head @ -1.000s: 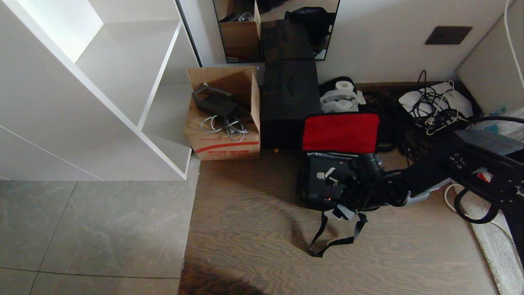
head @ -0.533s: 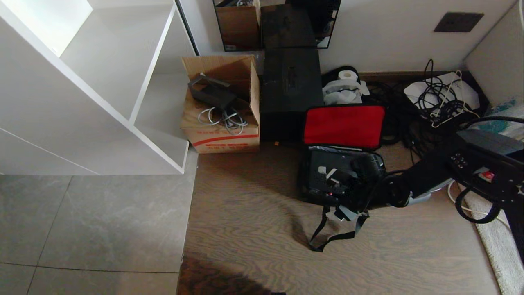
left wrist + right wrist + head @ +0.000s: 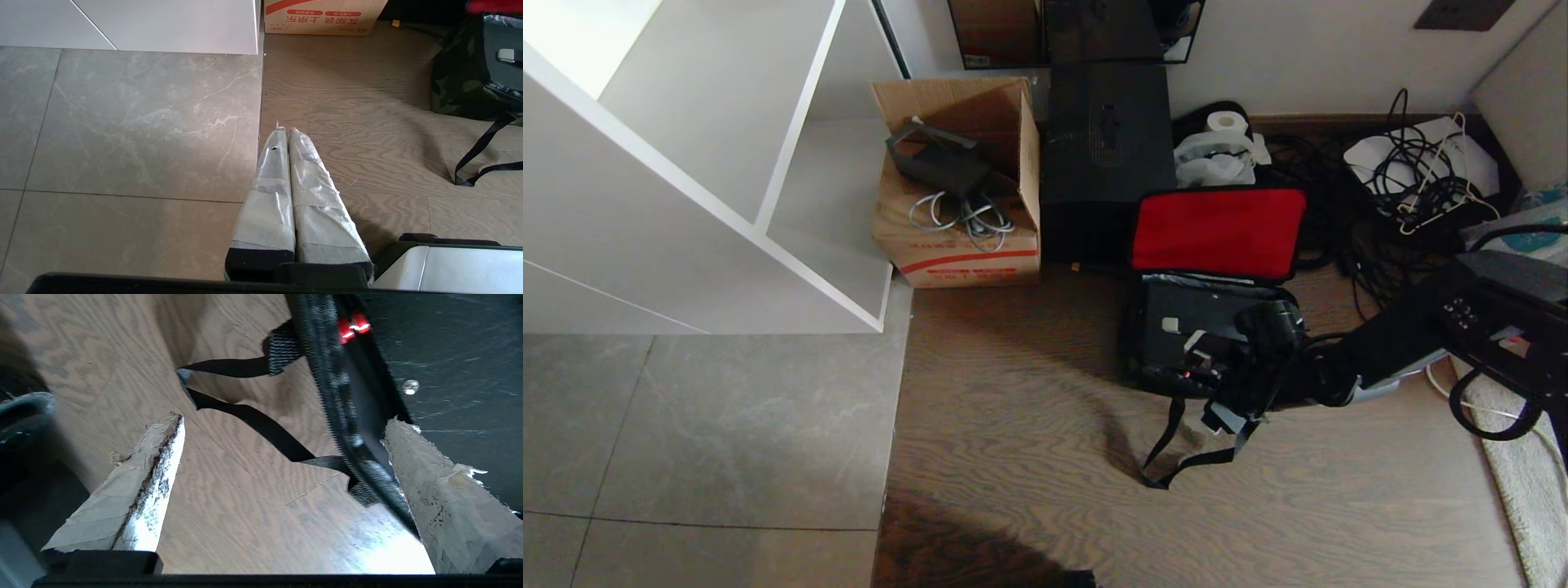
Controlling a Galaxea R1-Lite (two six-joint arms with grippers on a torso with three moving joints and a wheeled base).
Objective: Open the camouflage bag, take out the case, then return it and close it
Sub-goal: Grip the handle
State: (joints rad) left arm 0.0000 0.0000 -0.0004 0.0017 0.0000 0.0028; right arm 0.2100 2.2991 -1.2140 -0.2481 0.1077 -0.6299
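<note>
The camouflage bag (image 3: 1132,343) lies open on the wood floor, its red inner panel (image 3: 1217,233) standing up behind it. The flat black case (image 3: 1176,310) rests inside the bag. My right gripper (image 3: 1210,384) is open at the bag's front edge. In the right wrist view the right gripper (image 3: 284,420) straddles the bag's black zipper edge (image 3: 331,375), with one finger (image 3: 441,490) over the case (image 3: 449,355) and the other (image 3: 139,490) over bare floor. A black strap (image 3: 265,428) runs between them. My left gripper (image 3: 284,130) hangs shut and empty over the floor, away from the bag (image 3: 457,81).
An open cardboard box (image 3: 956,204) with cables and a tall black box (image 3: 1107,155) stand against the wall left of the bag. A white shelf unit (image 3: 727,163) is further left. Tangled cables (image 3: 1413,180) lie at the back right, and a rug (image 3: 1519,465) at the right.
The whole head picture has shifted, so the camera has moved. My right gripper has stayed open at the bag's front edge.
</note>
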